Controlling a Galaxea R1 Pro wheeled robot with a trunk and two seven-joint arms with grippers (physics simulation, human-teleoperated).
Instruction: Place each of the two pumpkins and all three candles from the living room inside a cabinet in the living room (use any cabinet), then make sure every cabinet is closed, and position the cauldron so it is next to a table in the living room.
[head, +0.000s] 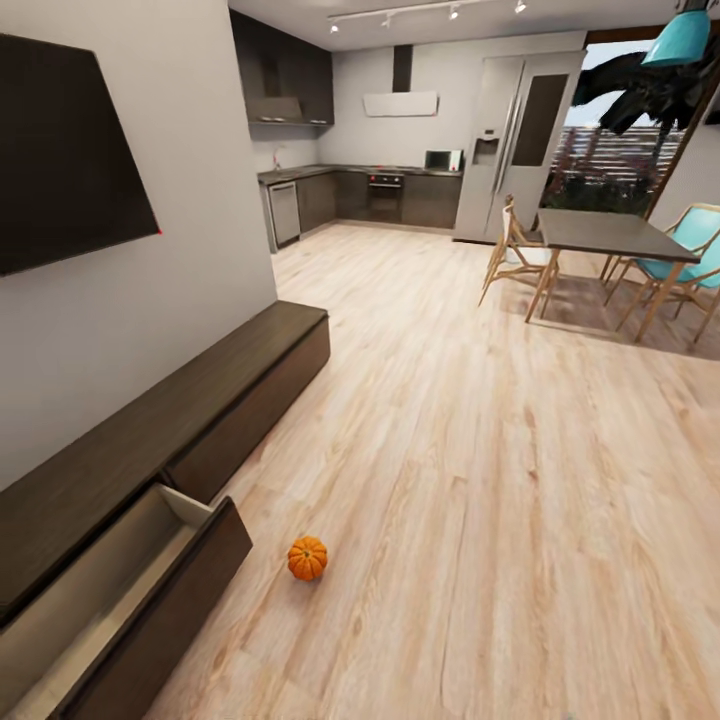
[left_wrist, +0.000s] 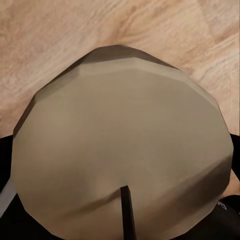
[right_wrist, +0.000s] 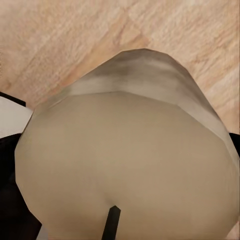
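From the head view, a small ribbed orange pumpkin sits on the light wood plank floor, just beside the long dark brown cabinet, whose pale-lined drawer stands pulled out. Each wrist view looks down on a pale beige candle with a dark wick over floorboards; whether either gripper pinches it, I cannot tell.

Left claw fingers, right claw fingers, dark edge slivers, grip unclear
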